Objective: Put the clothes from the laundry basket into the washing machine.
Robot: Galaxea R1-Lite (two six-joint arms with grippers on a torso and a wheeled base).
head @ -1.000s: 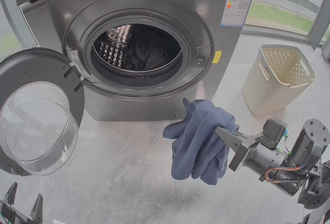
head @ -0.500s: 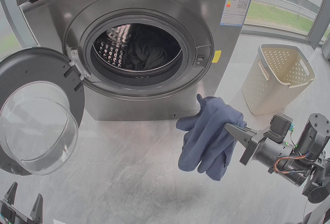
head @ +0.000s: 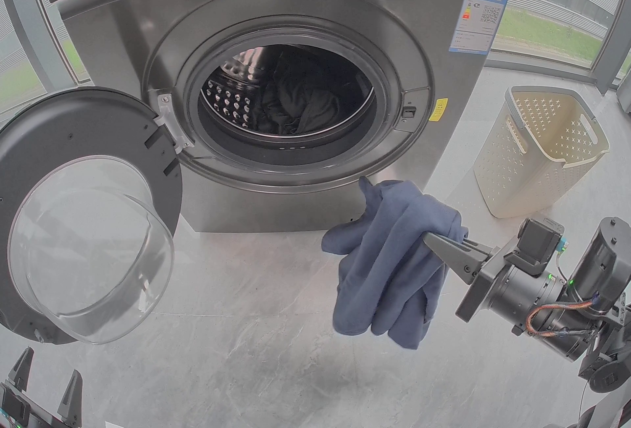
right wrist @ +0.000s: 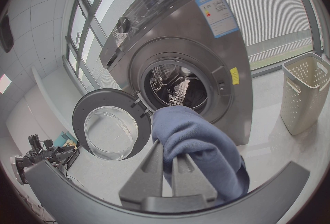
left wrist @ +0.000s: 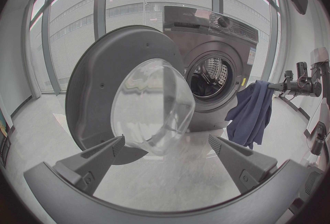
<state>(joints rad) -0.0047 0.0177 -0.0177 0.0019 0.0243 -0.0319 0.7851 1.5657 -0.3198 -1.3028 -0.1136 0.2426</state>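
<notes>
The right claw (head: 430,240) is seen closed on a blue garment (head: 388,265), pinched near its top, so that it hangs lengthwise downward, clear of the floor. The garment is held before the washing machine's (head: 131,35) lower front, below and right of the open drum (head: 289,94), where dark clothes lie. A lift forward and leftward is judged needed. The door (head: 85,212) is swung wide on the left; the laundry basket (head: 542,150) stands to the right. The left claw (left wrist: 165,138) is held open, empty, well apart.
</notes>
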